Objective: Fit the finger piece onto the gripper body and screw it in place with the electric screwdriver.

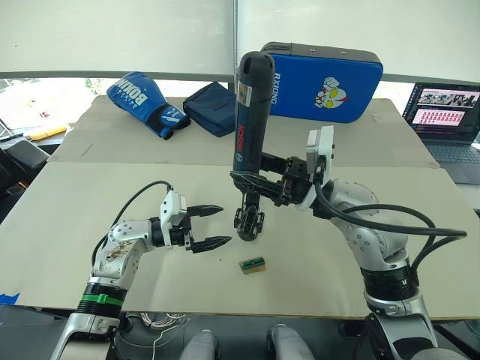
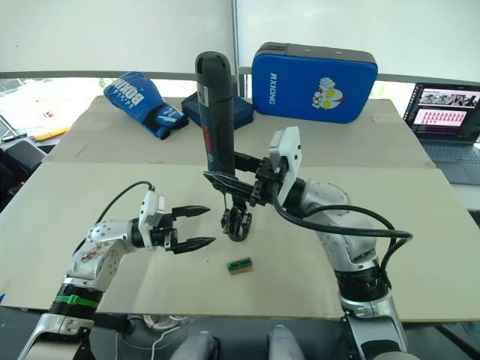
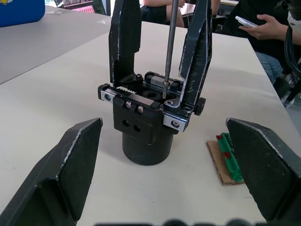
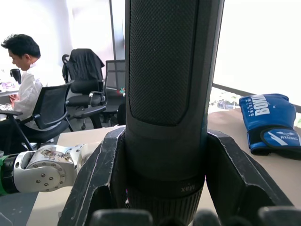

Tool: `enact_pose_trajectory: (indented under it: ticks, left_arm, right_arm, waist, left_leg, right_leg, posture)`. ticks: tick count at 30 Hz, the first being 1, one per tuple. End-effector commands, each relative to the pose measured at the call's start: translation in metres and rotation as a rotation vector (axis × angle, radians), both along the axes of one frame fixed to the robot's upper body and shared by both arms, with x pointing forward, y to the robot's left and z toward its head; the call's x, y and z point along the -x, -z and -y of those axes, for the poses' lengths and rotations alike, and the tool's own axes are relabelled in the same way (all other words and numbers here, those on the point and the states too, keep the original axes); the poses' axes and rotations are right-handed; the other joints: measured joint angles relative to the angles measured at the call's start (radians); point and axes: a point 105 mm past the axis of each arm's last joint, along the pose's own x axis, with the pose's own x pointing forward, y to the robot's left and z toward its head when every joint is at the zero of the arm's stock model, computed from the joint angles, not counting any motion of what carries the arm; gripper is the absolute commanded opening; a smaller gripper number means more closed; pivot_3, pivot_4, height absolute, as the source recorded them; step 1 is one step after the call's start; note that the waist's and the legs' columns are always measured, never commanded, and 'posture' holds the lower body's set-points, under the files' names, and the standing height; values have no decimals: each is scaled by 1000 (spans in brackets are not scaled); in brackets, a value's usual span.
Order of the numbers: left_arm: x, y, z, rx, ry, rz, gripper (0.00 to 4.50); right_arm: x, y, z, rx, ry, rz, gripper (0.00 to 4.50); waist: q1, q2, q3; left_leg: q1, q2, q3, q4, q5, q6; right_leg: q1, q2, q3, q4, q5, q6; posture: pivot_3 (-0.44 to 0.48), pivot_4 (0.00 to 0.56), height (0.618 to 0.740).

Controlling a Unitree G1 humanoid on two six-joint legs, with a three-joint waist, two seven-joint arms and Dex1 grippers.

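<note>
While the right gripper [image 1: 259, 182] clamps the electric screwdriver [image 1: 250, 105] upright, its bit meets the gripper body [image 3: 148, 120]. The left gripper [image 1: 214, 227] hovers beside it, spread wide, empty.

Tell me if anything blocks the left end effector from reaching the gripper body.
Nothing visible does. The open left end effector faces the gripper body across bare table; the green block lies off to one side.
</note>
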Motion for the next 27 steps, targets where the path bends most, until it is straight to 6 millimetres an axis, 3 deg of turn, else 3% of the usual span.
enact_pose_trajectory:
  ticks: [1,27]
  left_arm:
    - [3,-3,-1,-8,14,31,4500]
    - [2,11,-2,-8,14,28,4500]
  right_arm:
    - [11,-14,1,-25,-22,63,1933]
    - [10,-6,4,-8,-8,52,1933]
  waist:
    - [0,0,0]
    - [0,0,0]
  left_leg:
    - [0,0,0,0,0,0]
    - [0,0,0,0,0,0]
  right_leg:
    - [0,0,0,0,0,0]
    - [0,0,0,0,0,0]
  posture:
    - [0,150,740]
    - [0,150,740]
